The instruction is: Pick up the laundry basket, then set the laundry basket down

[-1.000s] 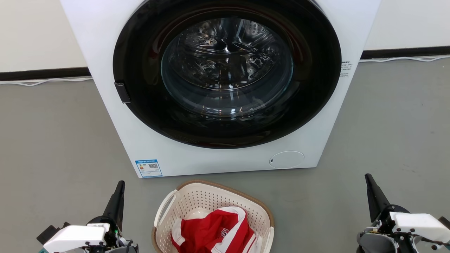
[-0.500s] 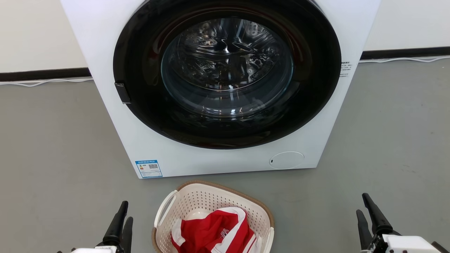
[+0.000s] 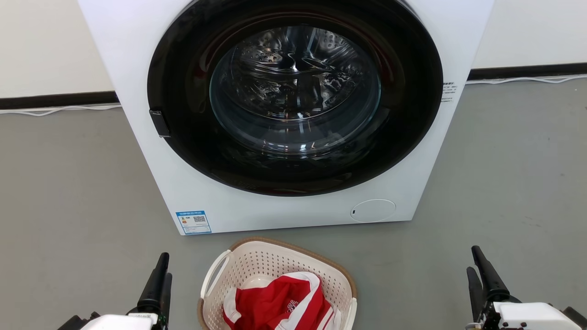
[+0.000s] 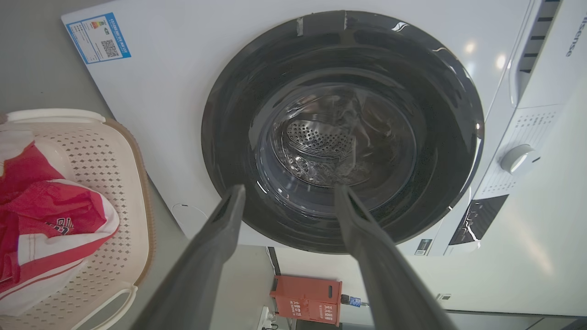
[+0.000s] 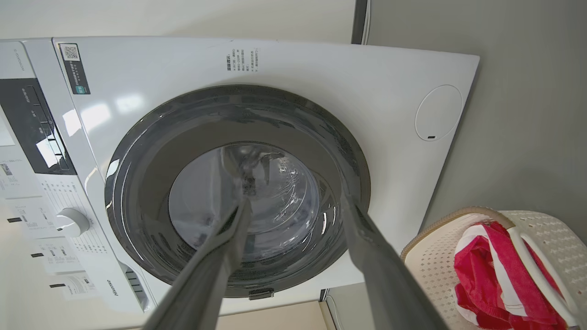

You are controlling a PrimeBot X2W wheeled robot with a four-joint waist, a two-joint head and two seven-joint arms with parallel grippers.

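Observation:
The laundry basket (image 3: 257,266) is cream perforated plastic with a brown rim and white loop handles. It stands on the grey floor just in front of the washer, low in the middle of the head view. A red and white garment (image 3: 279,307) lies in it. My left gripper (image 3: 167,265) hangs to the basket's left, apart from it, open and empty. Far off to the basket's right is my right gripper (image 3: 472,259), also open and empty. The left wrist view has the left gripper (image 4: 289,192) spread, basket (image 4: 91,156) at the left edge. The right gripper (image 5: 296,204) is spread too, basket (image 5: 431,266) at the lower right.
A white front-loading washer (image 3: 137,55) with its round dark glass door (image 3: 293,91) shut stands right behind the basket. Grey floor (image 3: 69,183) stretches to both sides. A white cable (image 3: 59,109) runs along the black skirting at the back wall.
Both grippers have dropped lower in the head view, and their fingers have gone from shut to open. The basket has not moved; the camera has tipped slightly.

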